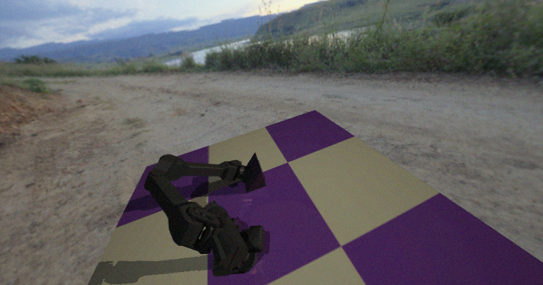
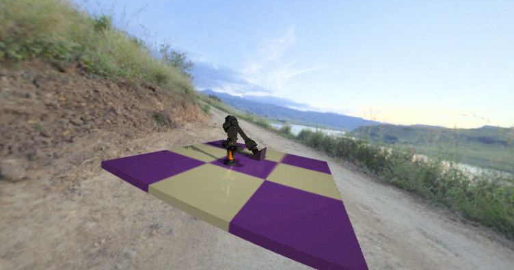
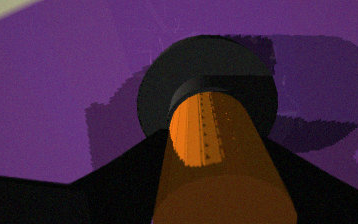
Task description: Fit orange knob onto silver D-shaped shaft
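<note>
The orange knob (image 2: 230,154) (image 3: 205,135) is upright between the fingers of my gripper (image 2: 230,152) (image 3: 217,145), which is shut on it. The round dark pedestal (image 2: 225,163) (image 3: 155,90) is directly below. In the wrist view the knob's lower end overlaps the pedestal's raised dark centre. In the exterior view no gap shows between the knob and the pedestal. The silver shaft is not visible, and neither are its flat side and the knob's hole. In the top view the arm hides the knob and pedestal.
The arm (image 1: 167,203) (image 2: 232,132) bends high above the checkered purple and beige table (image 1: 361,184) (image 2: 194,186). A dark angular plate (image 1: 255,174) (image 2: 260,154) stands beside the far end of the arm. Shadows lie around the pedestal.
</note>
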Available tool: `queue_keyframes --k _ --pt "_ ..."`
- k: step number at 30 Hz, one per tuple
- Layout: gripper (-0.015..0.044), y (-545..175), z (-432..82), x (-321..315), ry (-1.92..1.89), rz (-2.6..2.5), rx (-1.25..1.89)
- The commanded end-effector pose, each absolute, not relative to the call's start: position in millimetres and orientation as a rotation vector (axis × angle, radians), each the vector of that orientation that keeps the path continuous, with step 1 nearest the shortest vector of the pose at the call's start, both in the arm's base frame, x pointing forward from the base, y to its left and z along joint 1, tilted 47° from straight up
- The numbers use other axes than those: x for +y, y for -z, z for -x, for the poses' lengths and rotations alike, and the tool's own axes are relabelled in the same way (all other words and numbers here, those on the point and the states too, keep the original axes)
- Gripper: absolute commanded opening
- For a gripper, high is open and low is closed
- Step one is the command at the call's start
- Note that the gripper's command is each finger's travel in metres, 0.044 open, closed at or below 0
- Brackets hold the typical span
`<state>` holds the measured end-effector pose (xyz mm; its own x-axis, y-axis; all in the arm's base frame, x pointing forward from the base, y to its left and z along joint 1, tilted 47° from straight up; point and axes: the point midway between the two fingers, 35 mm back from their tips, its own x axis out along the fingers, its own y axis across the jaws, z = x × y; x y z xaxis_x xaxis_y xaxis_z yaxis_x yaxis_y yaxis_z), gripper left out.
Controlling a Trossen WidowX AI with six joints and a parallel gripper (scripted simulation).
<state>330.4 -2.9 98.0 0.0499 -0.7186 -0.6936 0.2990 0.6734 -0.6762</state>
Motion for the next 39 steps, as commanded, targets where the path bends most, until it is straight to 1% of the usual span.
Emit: queue_keyframes --k 1,16,22,29,39 --pt "0.0053 -98 -331 -2 0.806 0.398 1.304" --pt "0.044 -98 -331 -2 0.806 0.398 1.304" --pt "0.044 -100 -331 -1 0.803 0.4 1.303" --pt "0.044 -161 -323 63 0.693 0.453 1.277" --pt "0.044 -162 -326 67 0.69 0.454 1.276"
